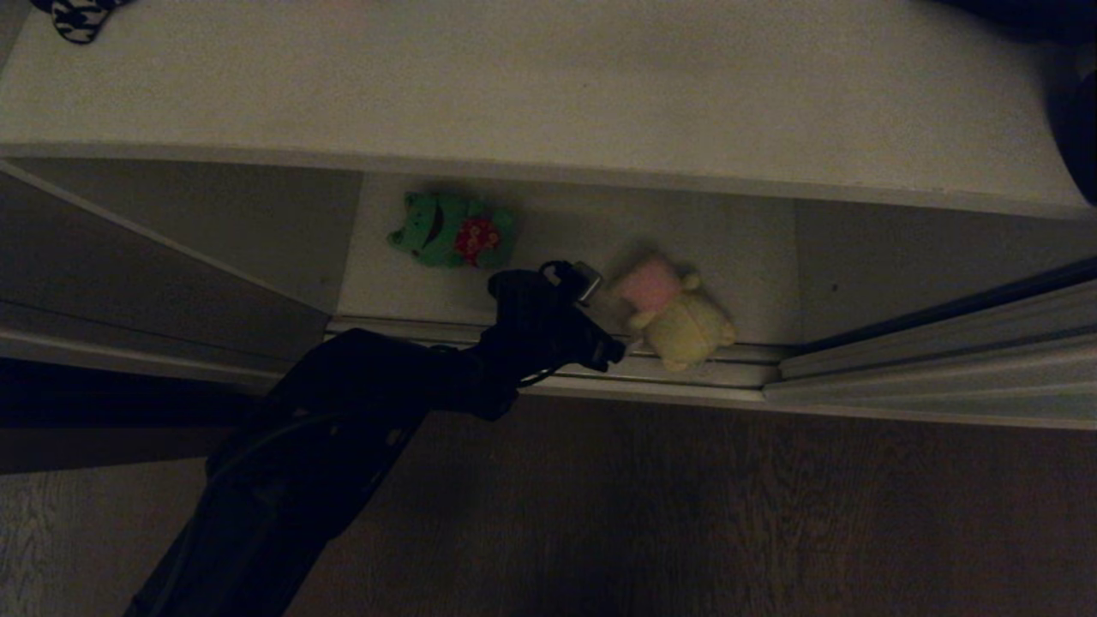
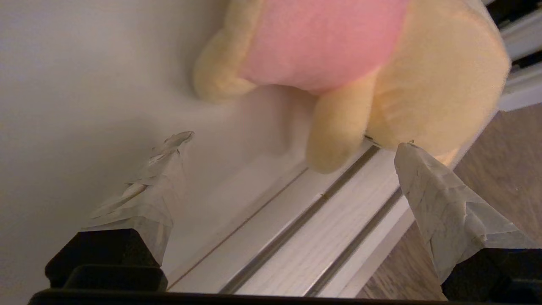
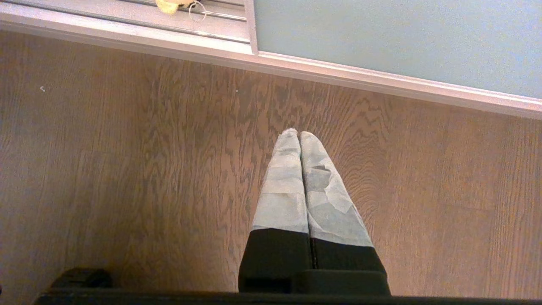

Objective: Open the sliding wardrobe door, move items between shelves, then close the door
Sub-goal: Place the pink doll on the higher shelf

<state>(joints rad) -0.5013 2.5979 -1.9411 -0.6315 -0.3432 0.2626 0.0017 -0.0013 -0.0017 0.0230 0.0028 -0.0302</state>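
Left gripper (image 1: 610,319), jaws standing wide open, is facing the yellow toy (image 1: 677,319) lying at three o'clock.

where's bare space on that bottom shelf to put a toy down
Bare board lies between the green toy and the cream-yellow toy, toward the back, and to the right of the cream-yellow toy up to the sliding door. The front edge is crowded: the left gripper, fingers spread, sits beside the cream-yellow toy over the floor track.
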